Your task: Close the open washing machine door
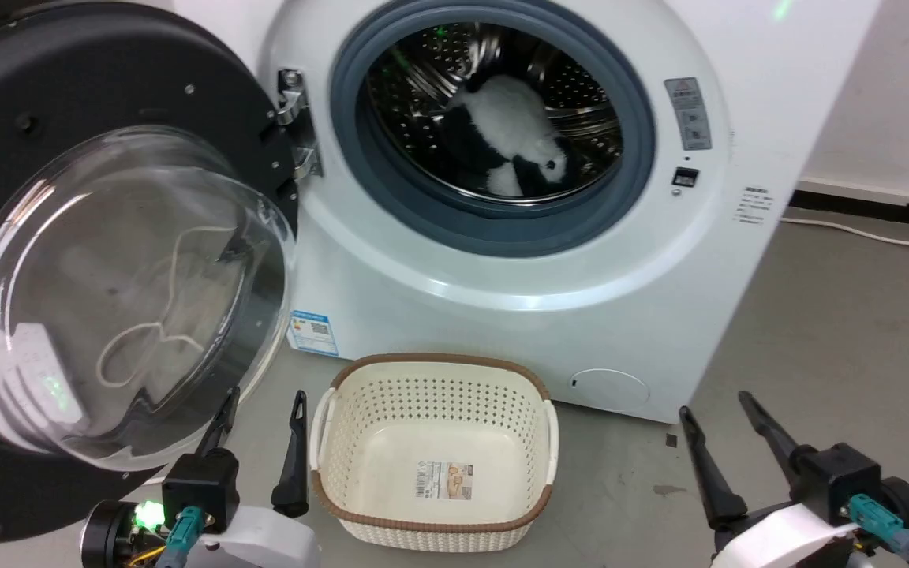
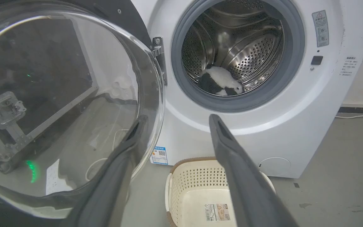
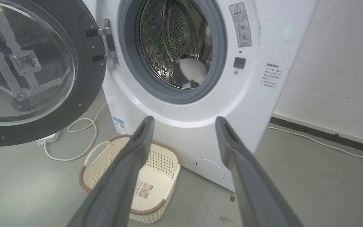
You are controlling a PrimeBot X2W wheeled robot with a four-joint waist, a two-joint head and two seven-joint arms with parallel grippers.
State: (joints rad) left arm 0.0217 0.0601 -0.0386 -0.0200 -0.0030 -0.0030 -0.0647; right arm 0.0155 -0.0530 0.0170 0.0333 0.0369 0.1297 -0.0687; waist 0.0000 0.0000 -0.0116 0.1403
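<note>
The washing machine door (image 1: 119, 292) stands swung wide open on its hinge (image 1: 293, 118) at the left, black rim and bulging clear glass bowl facing me; the door (image 2: 61, 104) also fills the left of the left wrist view, and the door (image 3: 27, 69) shows in the right wrist view. The white washing machine (image 1: 518, 260) has its steel drum exposed, with a black-and-white plush toy (image 1: 510, 134) inside. My left gripper (image 1: 265, 402) is open, low, just beside the glass bowl's lower edge. My right gripper (image 1: 719, 406) is open at the lower right, holding nothing.
A cream perforated basket (image 1: 435, 517) with a brown rim sits on the grey floor in front of the machine, between my grippers. A white cable (image 3: 80, 138) loops on the floor under the door. A wall (image 3: 342, 63) and a cable run to the right.
</note>
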